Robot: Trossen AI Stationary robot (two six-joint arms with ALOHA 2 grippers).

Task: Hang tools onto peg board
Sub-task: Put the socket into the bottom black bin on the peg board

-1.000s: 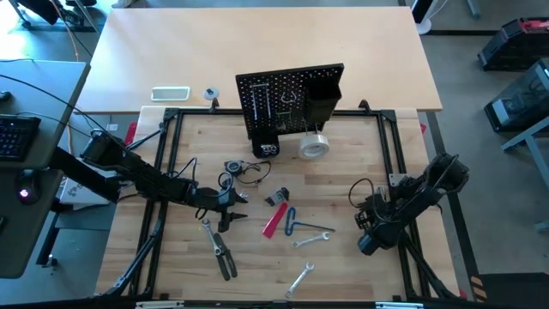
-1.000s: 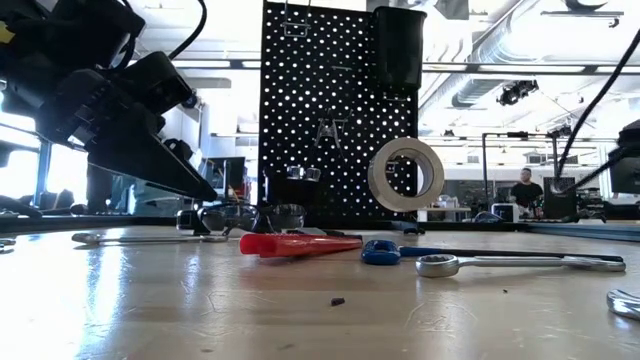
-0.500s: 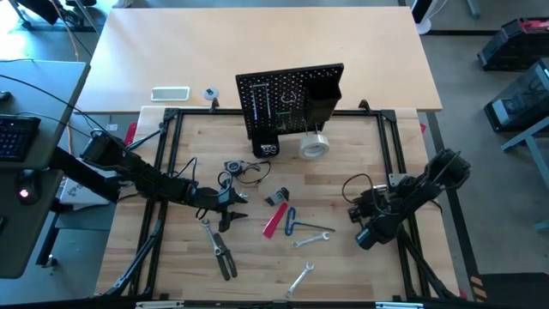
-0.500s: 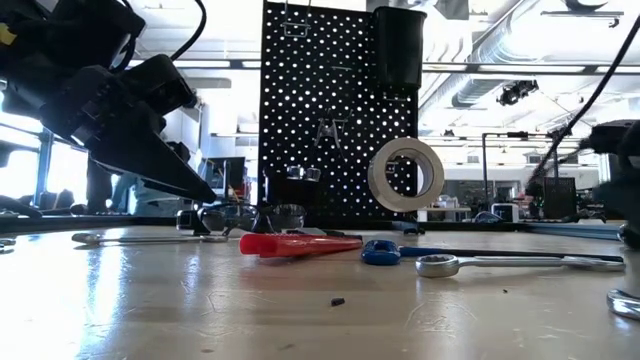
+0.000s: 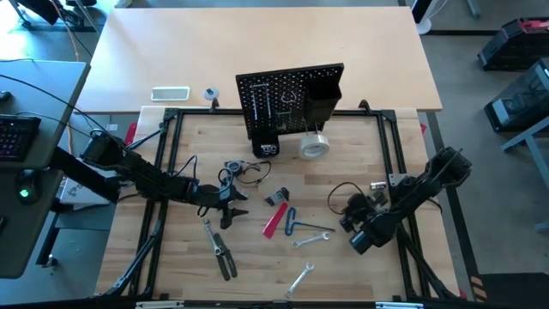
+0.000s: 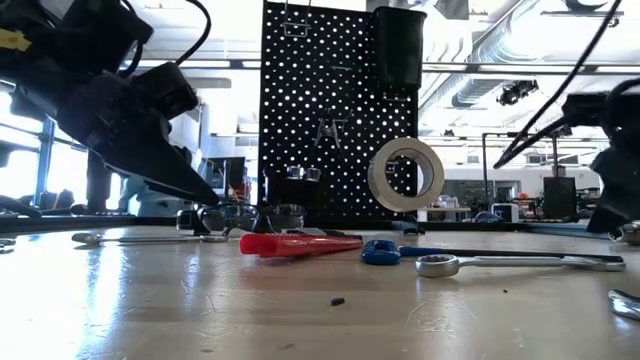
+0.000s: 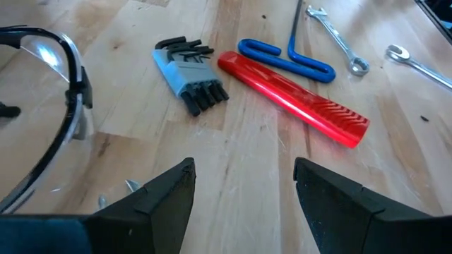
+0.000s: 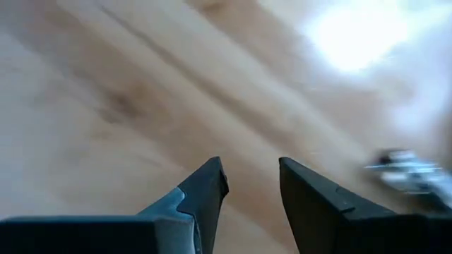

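Open-plan lab, exposed ceiling ducts (image 6: 500, 40), wooden workbench (image 5: 360, 154), distant workstations

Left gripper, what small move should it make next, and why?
Probably ease forward and down toward the hex keys. The left gripper is open and empty, low over the table, and the hex keys lie loose just ahead of it, beside the red cutter.

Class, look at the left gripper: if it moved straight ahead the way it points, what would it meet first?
Probably the hex key set; the open left gripper aims between it and the red-handled cutter, though depth is unclear.
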